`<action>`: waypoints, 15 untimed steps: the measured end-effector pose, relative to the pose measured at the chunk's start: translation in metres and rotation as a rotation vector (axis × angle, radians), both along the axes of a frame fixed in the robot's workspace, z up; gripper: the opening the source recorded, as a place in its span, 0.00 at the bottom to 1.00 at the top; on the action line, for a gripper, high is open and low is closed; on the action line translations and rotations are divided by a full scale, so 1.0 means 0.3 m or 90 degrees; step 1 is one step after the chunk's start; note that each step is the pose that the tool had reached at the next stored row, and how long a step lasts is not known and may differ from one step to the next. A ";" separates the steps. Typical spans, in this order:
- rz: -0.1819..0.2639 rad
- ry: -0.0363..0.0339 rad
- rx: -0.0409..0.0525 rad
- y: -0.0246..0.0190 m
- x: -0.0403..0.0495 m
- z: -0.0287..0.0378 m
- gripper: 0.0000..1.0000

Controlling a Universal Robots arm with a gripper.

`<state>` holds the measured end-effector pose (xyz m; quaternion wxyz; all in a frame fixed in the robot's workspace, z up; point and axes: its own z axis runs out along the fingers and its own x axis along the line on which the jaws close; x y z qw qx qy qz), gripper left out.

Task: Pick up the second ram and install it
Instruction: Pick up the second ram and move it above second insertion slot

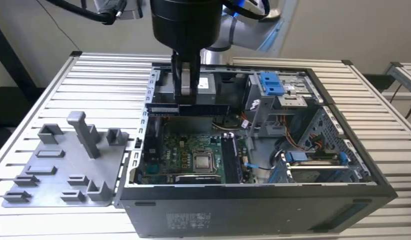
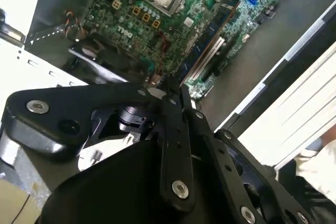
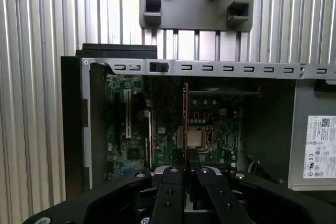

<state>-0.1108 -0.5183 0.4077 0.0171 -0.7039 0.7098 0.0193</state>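
One second ram (image 1: 205, 109), seemingly gripped; clear above case (image 1: 259, 210)

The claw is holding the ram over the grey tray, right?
Not quite. The claw does hold the ram, but over the open computer case, not over the grey tray, which sits beside the case. The exterior view shows this.

Arm (image 1: 185, 22) hangs vertical from above; gripper (image 1: 185, 100) pts straight down, fingers (image 1: 185, 84) closed on the ram (image 1: 209, 109).
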 end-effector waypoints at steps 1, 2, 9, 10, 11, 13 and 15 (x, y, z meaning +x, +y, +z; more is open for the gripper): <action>0.000 0.0001 0.0000 0.000 0.013 0.000 0.14; 0.000 0.0002 0.0000 0.000 0.026 0.000 0.14; 0.000 0.0011 -0.0001 0.000 0.120 0.000 0.14; 0.000 0.0012 -0.0001 0.000 0.134 0.000 0.14; 0.000 0.0013 0.0000 0.000 0.147 0.000 0.14; 0.000 0.0016 -0.0001 0.000 0.173 0.000 0.14; 0.000 0.0018 -0.0001 0.000 0.199 0.000 0.14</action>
